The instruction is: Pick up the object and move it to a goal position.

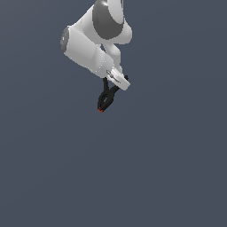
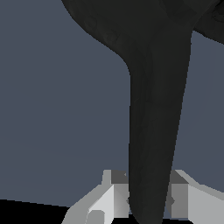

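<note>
The object (image 1: 105, 98) is a small black clamp with looped arms and a tiny red tip pointing down. It hangs in the air below the white arm in the exterior view. My gripper (image 1: 116, 82) is shut on its upper handle. In the wrist view the object (image 2: 153, 109) fills the middle as a long black arm, and my gripper (image 2: 148, 197) squeezes its end between two pale grey fingers (image 2: 105, 199). The rest of the clamp spreads out of frame.
A plain dark blue-grey surface (image 1: 155, 168) fills most of the background in both views. No other objects or containers show, but the surface's edge shows against black at the bottom of the wrist view. The white arm with its grey joint (image 1: 106, 22) occupies the upper middle of the exterior view.
</note>
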{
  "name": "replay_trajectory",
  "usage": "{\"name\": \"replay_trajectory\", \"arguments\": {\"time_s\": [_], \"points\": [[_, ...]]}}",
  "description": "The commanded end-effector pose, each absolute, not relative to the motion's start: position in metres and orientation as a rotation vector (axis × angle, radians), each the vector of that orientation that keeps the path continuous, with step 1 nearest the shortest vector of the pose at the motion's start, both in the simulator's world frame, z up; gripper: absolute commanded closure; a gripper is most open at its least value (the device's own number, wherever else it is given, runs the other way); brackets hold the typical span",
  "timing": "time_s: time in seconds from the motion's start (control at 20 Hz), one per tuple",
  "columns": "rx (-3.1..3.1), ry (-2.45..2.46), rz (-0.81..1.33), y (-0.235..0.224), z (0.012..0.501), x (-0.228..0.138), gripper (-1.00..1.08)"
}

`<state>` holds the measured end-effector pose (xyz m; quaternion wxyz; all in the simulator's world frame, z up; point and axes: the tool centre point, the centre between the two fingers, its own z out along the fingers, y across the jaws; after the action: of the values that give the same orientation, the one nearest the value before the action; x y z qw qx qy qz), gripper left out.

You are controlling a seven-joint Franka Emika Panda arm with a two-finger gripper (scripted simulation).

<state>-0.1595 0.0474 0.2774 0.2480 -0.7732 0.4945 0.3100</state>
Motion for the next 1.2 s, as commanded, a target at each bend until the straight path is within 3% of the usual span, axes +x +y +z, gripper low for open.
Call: {"name": "replay_trajectory", "arguments": {"time_s": [0.0, 1.15], "points": [[-2.108, 1.347, 0.843, 0.045, 0.297, -0.164, 1.08], [-2.107, 1.347, 0.845, 0.029, 0.359, -0.167, 1.08]]}}
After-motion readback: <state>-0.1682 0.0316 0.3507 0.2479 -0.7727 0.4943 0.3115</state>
